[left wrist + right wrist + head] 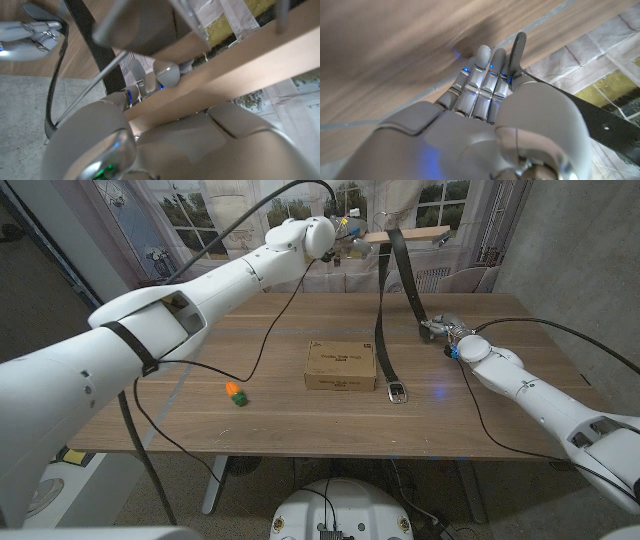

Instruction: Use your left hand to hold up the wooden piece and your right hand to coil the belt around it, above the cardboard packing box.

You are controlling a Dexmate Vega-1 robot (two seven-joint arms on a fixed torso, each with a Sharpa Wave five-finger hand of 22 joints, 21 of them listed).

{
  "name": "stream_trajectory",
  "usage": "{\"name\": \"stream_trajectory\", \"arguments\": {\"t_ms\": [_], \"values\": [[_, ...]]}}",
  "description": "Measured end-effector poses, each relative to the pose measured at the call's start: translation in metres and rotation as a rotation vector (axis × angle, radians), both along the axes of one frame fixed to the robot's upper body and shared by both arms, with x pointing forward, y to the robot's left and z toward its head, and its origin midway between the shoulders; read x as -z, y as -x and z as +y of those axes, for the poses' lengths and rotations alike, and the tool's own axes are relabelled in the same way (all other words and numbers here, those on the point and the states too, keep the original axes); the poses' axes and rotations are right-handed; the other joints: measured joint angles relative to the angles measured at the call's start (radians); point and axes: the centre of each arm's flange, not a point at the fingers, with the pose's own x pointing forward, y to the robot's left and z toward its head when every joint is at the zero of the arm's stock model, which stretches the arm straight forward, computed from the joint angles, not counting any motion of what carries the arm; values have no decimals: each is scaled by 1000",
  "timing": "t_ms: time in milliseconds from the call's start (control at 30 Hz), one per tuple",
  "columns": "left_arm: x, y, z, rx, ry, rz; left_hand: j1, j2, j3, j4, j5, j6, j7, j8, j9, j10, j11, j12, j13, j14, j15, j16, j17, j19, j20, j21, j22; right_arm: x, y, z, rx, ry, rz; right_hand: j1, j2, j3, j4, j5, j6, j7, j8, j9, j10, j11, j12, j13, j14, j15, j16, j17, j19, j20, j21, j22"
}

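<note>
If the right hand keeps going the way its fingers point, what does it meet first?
Probably the black leather belt: the right hand points toward that hanging strand, seemingly already touching it in the right wrist view, though depth is unclear.

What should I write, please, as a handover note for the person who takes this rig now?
Left robot hand: raised high behind the table, holding the wooden piece level.
Right robot hand: low at the table's right side, gripping the belt's free end.
Belt: draped over the wooden piece; the buckle lies on the table, right of the cardboard box.
Done: piece lifted, belt hung over it.
Left: no full wrap visible yet; coil the belt around the piece, above the box.
</note>
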Motion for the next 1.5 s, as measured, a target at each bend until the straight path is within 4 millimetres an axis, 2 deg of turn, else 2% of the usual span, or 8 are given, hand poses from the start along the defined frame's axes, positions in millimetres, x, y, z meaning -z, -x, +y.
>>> {"name": "stream_trajectory", "arguments": {"t_ms": [33, 100, 133, 500, 800, 967, 1000, 1500], "values": [[5, 1, -1, 14, -37, 47, -5, -3, 0, 0, 0, 0, 0, 0, 0, -2, -2, 0, 0, 0, 0, 0, -1, -2, 2, 0, -1, -8, -12, -6, 37, 15, 8, 0, 0, 0, 0, 1, 0, 0, 1, 0, 0, 0, 0, 2, 0, 0, 0, 0, 0, 0, 4, 0], [1, 4, 2, 16, -32, 40, -6, -4, 2, -2, 3, -1, -1, 0, 0, -2, -2, 0, 0, 0, 0, -5, -2, -2, 2, 0, -7, -11, -11, -4, 38, 34, -10, 1, 1, 0, 0, 4, 0, 0, 6, 0, 0, 0, 0, 2, 0, 0, 0, 0, 0, 0, 5, 0], [6, 5, 0, 29, -57, 72, -6, -4, 3, -3, 5, -1, -1, 0, -3, -3, -3, 0, 0, 0, 0, -6, -2, -2, 2, 0, -9, -20, -24, -16, 88, 40, 9, 1, 1, 0, 0, 4, 0, 0, 7, 0, -2, 1, 0, 2, 0, 0, 0, 0, 0, 0, 5, 0], [15, 13, 5, 54, -93, 128, -11, -10, 3, -3, 5, -4, -5, 4, -9, -3, -3, 0, 0, -5, 5, -14, -6, -9, 5, -8, -38, -65, -29, -24, 156, 106, -53, 1, 1, 0, 8, 4, -7, 0, 8, 0, -7, 0, 0, 7, 0, 0, 0, 0, 0, 0, 13, -2], [23, 19, 7, 68, -121, 164, -19, -17, 3, -3, 12, -11, -12, 4, -18, -7, -7, 0, 0, -5, 5, -14, -10, -18, 7, -8, -57, -115, -19, -24, 190, 146, -145, 1, 1, 0, 8, 3, -13, -5, 15, 10, -9, -2, 0, 7, 0, 0, 0, 0, -4, -4, 21, -7], [26, 21, 6, 73, -128, 171, -26, -24, 3, -3, 20, -11, -12, 4, -20, -8, -8, 0, -5, -5, 5, -14, -15, -18, 7, -8, -66, -127, -16, -24, 203, 164, -167, 1, 1, 0, 8, 11, -14, -4, 15, 10, -11, -3, 0, 7, 0, 0, 0, 0, -4, -4, 21, -7], [28, 21, 6, 73, -141, 185, -26, -24, 3, -3, 20, -11, -12, 4, -22, -8, -8, 0, -5, -5, 5, -14, -15, -18, 7, -8, -66, -147, -9, -20, 194, 174, -206, 1, 1, 0, 8, 11, -14, -4, 15, 10, -11, -3, 0, 7, 0, 0, 0, 0, -4, -4, 23, -7], [37, 22, 1, 72, -183, 231, -22, -39, 7, -7, 35, -11, -15, 12, -28, -8, -8, 0, -4, -5, 5, -21, -19, -23, 9, -8, -84, -212, 23, 3, 150, 219, -355, 1, 1, 0, 16, 11, -16, -2, 15, 10, -14, -3, 0, 7, 0, 0, 0, 0, -7, 0, 38, -12]]}}
